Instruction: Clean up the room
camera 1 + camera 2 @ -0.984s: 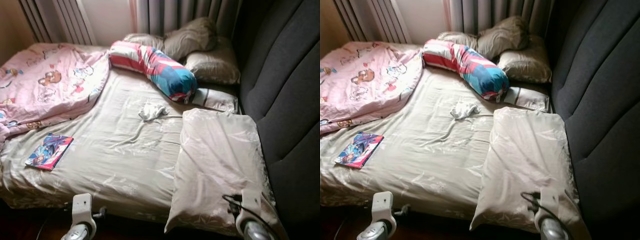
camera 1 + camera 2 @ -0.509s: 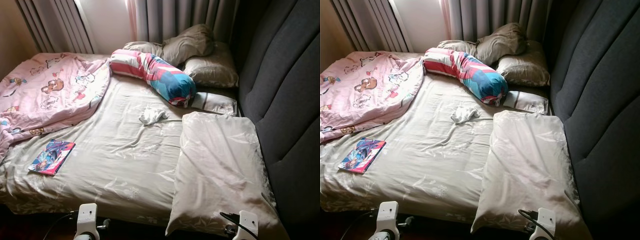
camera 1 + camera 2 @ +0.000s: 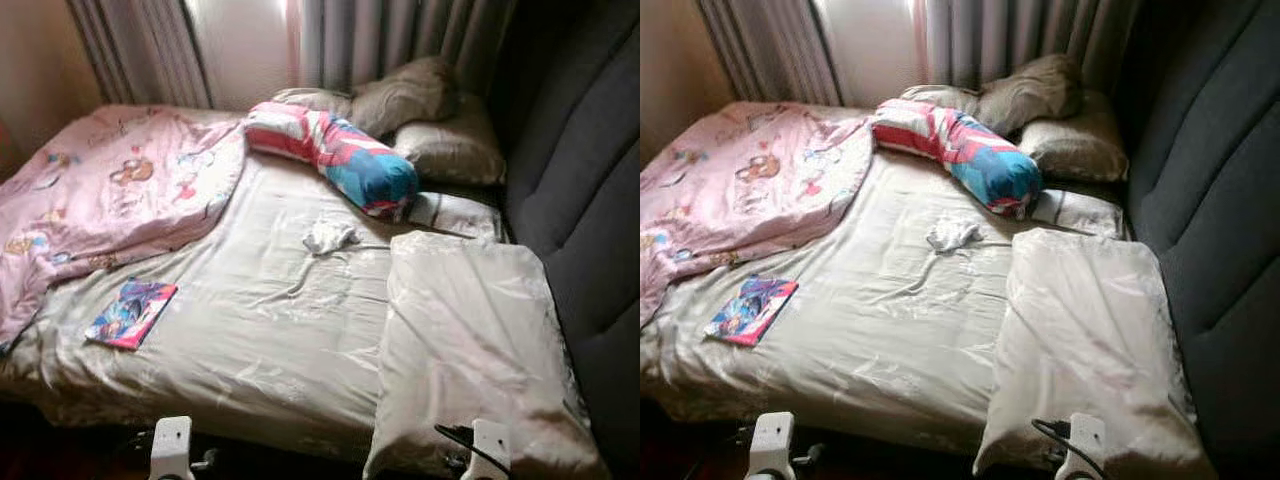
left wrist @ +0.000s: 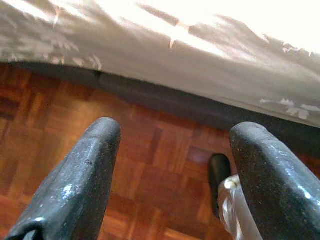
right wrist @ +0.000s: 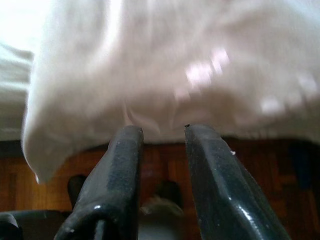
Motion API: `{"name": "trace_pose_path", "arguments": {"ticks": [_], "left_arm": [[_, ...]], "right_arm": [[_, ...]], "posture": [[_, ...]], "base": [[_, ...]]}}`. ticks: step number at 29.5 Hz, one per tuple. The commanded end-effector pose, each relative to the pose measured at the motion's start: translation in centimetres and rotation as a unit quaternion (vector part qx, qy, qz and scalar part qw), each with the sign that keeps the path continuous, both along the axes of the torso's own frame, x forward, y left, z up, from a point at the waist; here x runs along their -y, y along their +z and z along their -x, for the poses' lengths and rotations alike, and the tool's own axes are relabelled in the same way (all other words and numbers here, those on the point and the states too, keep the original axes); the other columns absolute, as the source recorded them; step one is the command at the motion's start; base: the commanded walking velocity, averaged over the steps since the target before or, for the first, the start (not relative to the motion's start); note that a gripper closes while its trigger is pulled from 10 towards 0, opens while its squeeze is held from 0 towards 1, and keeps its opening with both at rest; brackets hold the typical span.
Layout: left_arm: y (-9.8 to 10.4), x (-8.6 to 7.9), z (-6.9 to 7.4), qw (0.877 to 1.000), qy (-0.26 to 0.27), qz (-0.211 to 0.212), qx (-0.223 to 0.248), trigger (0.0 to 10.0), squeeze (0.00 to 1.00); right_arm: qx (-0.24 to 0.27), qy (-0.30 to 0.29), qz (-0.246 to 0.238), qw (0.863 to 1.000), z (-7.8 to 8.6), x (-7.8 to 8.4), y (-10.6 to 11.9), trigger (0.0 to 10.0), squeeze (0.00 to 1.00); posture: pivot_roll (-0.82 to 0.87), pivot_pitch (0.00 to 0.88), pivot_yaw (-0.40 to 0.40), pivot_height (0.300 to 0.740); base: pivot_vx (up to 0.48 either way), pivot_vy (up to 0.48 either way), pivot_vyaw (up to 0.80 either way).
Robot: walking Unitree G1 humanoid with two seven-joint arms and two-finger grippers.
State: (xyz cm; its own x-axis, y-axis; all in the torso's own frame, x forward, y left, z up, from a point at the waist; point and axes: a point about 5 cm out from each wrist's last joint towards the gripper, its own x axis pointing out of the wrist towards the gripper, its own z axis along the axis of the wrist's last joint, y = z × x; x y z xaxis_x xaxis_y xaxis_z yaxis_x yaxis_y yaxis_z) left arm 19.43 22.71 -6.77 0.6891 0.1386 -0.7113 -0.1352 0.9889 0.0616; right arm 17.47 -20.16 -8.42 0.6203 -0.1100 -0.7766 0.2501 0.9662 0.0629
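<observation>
Left gripper (image 4: 170, 170) parted, empty, right gripper (image 5: 162, 165) slightly parted below pillow (image 3: 470, 340), book (image 3: 130, 313) far.

Satiny-looking cloth bed sheet (image 3: 270, 320); glossy wooden parquet floor (image 4: 150, 170).

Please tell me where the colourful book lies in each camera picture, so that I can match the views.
Left eye view: the book lies on the sheet near the bed's front left edge, just below the pink blanket.
Right eye view: the book is at the same spot, slightly further left in the picture.
Left wrist view: not in it.
Right wrist view: not in it.
Shared landmark for the eye views: the striped bolster.
</observation>
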Motion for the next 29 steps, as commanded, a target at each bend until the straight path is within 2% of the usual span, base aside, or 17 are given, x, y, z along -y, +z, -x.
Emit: {"name": "trace_pose_path", "arguments": {"ticks": [1,5,11,29], "left_arm": [[-0.4,0.3,0.5,1.000,0.000,0.004,-0.013,10.0,0.00],[-0.4,0.2,0.5,1.000,0.001,0.003,-0.015,10.0,0.00],[-0.3,0.2,0.2,1.000,0.007,0.005,-0.011,10.0,0.00],[-0.1,0.2,-0.2,1.000,0.010,0.005,-0.009,10.0,0.00]], "right_arm": [[-0.022,-0.008,0.015,1.000,1.2,1.2,-0.3,10.0,0.00],[-0.028,-0.013,0.019,0.999,1.6,1.8,-0.4,10.0,0.00],[-0.021,-0.014,0.015,1.000,1.1,1.0,-0.4,10.0,0.00],[-0.016,-0.016,0.009,1.000,0.7,0.8,-0.2,10.0,0.00]], "posture": [[0.02,0.000,0.015,0.740],[0.02,0.000,0.014,0.740],[0.03,0.000,0.019,0.740],[0.03,0.005,0.020,0.740]], "base": [[0.000,0.409,0.00],[0.000,0.425,0.00],[0.000,0.426,0.00],[0.000,0.429,0.00]]}}
